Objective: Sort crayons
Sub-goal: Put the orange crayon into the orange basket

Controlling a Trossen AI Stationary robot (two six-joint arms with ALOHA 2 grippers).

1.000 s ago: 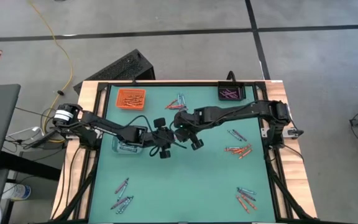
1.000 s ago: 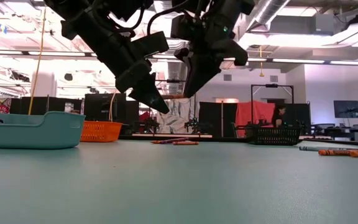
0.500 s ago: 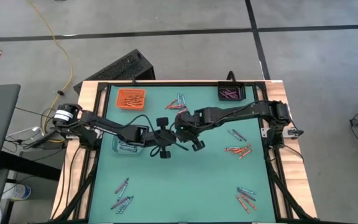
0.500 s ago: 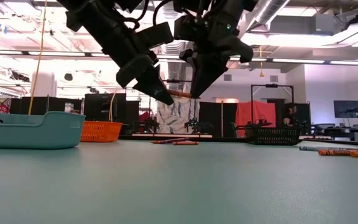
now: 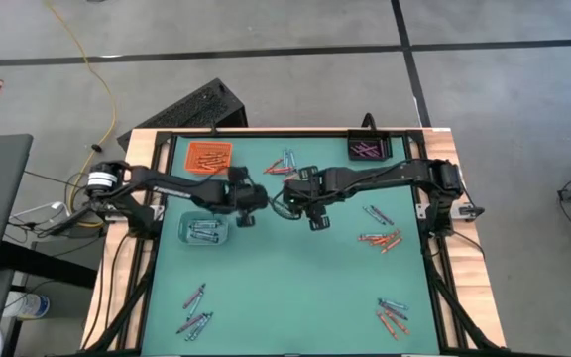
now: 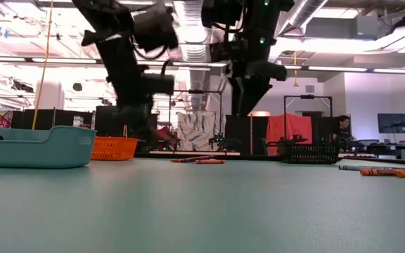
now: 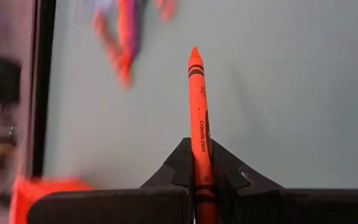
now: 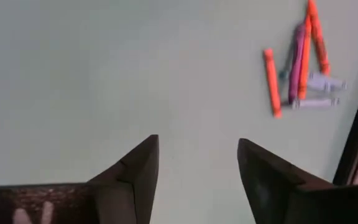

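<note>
Reading the high view from the left of the frame: the blue tray [image 5: 204, 230] sits left of centre on the green counter [image 5: 295, 288], and the orange tray [image 5: 209, 156] lies above it near the upper edge.

The left hand [image 5: 247, 198] hangs above the counter between these trays and the frame centre. Its fingers are pressed together, pinching an orange crayon [image 7: 197, 124] by its lower end; most of the crayon projects forward past the fingertips.

- Risk: the grip is at one end only. A fast swing toward the orange tray could pivot the crayon in the fingers or let it slip out, dropping it on the counter short of the tray.
- Risk: the projecting tip could strike a tray wall if the approach is too low.

Just right of it, near frame centre, the right hand [image 5: 311, 203] is spread and carries nothing.

- Risk: the two hands are close together. Either arm moving sideways before they separate could cause a knock, dislodging the crayon.

A mixed crayon cluster [image 5: 286, 162] lies at upper centre; further loose crayons [image 5: 382, 239] lie to the right, unsorted. The black tray [image 5: 369, 149] is at upper right.
</note>
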